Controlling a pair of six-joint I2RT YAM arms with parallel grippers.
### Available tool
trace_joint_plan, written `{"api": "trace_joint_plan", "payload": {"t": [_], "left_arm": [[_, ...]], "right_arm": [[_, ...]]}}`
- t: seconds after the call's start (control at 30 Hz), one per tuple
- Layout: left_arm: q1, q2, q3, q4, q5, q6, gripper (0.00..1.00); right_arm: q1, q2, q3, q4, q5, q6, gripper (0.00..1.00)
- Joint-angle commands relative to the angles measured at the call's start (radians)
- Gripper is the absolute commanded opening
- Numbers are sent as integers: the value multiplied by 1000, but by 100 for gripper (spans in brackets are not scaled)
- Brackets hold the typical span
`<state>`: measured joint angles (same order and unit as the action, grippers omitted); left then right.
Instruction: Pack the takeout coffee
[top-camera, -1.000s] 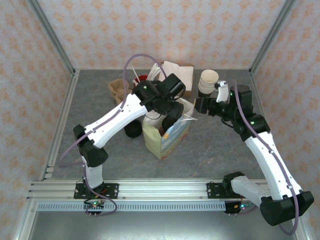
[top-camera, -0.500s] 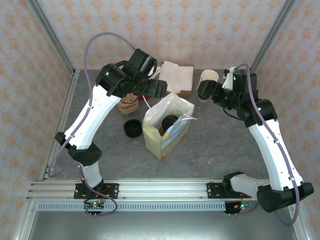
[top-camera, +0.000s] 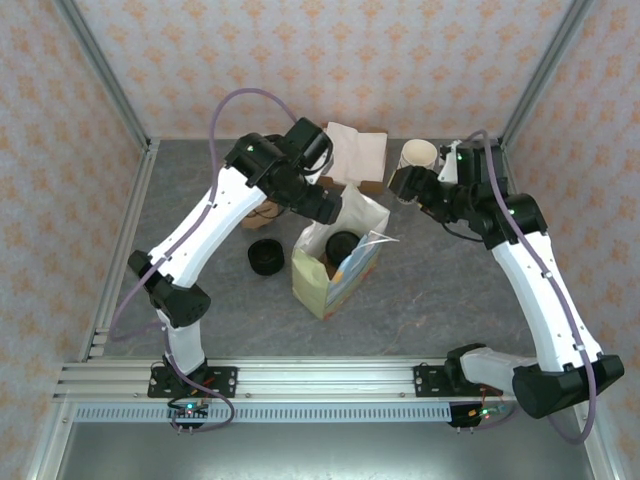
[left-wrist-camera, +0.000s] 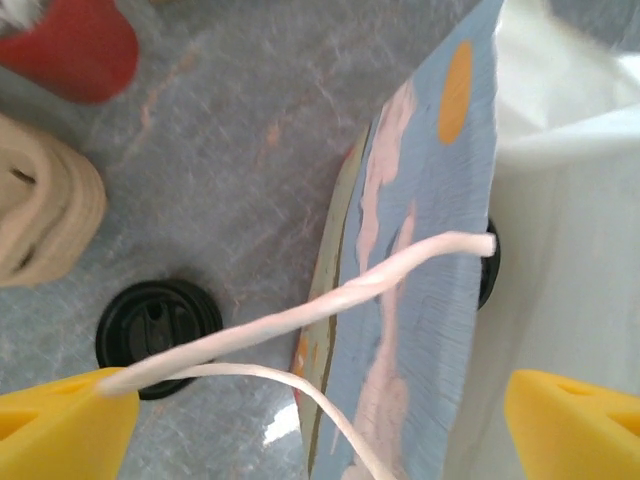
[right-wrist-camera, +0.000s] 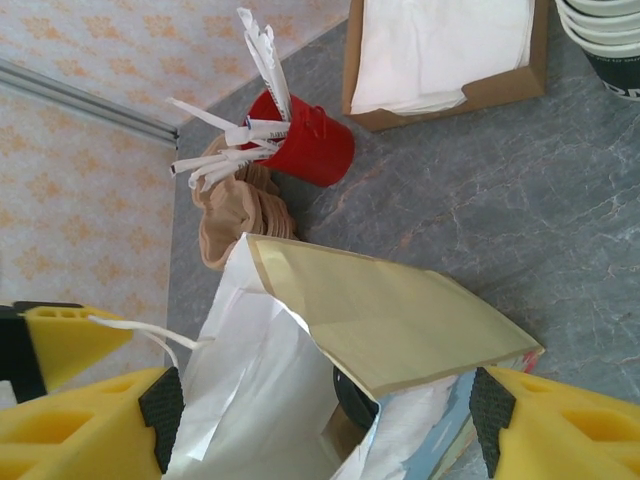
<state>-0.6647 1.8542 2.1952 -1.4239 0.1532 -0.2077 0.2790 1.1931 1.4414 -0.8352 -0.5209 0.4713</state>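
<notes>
Takeout coffee (top-camera: 342, 243) sits down inside the paper bag (top-camera: 322, 285) mid-table (top-camera: 450, 290), black lid up. Left jaws hang wide open above the bag's 11 o'clock rim, a string handle (left-wrist-camera: 300, 318) running between them. Right jaws gape too, at 1 o'clock, beside the cup stack (top-camera: 418, 155).

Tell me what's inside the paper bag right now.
A round black lid shows through the open mouth of the paper bag, sitting low inside. Whatever is under that lid, any cup body included, is hidden by the lid itself and the bag's walls.
</notes>
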Motion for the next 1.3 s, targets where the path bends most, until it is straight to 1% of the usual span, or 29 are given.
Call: {"api": "trace_joint_plan", "payload": {"t": [0.0,0.07,0.13,0.23,0.4,0.47,0.53,0.6,0.67,0.8,0.9,1.0,1.17,1.27], "left_arm": [[6,-11,-68,23,50,13,91],[-1,-24,-114,55,67,-5,87],[-10,-38,-157,88,82,-29,81],[-27,-60,-213,131,86,-75,67],[-48,-117,-313,235,106,-217,50],[-65,-124,-314,242,107,-272,47],[-81,-127,-313,251,142,-306,50],[-96,-134,-302,251,155,-320,58],[-98,-147,-301,265,177,-371,66],[-96,-151,-231,211,139,-385,75],[-91,-167,-187,160,83,-380,79],[-84,-197,-175,127,35,-377,80],[-77,-258,-171,134,-12,-364,81],[-62,-268,-96,135,-26,-338,82]], "right_arm": [[8,29,-5,25,-15,-27,78],[8,36,-10,34,-19,-33,78],[7,41,-16,44,-25,-42,78],[8,51,-17,52,-26,-59,79],[8,77,-1,51,-36,-81,79],[6,89,12,47,-38,-84,79],[4,99,23,44,-39,-85,80],[0,107,32,47,-48,-83,80],[-6,112,39,48,-57,-79,80],[-17,110,50,58,-69,-74,80],[-19,105,61,52,-57,-75,80],[-20,99,80,36,-44,-85,80],[-20,78,106,9,5,-90,80],[-20,68,120,8,40,-83,79]]}}
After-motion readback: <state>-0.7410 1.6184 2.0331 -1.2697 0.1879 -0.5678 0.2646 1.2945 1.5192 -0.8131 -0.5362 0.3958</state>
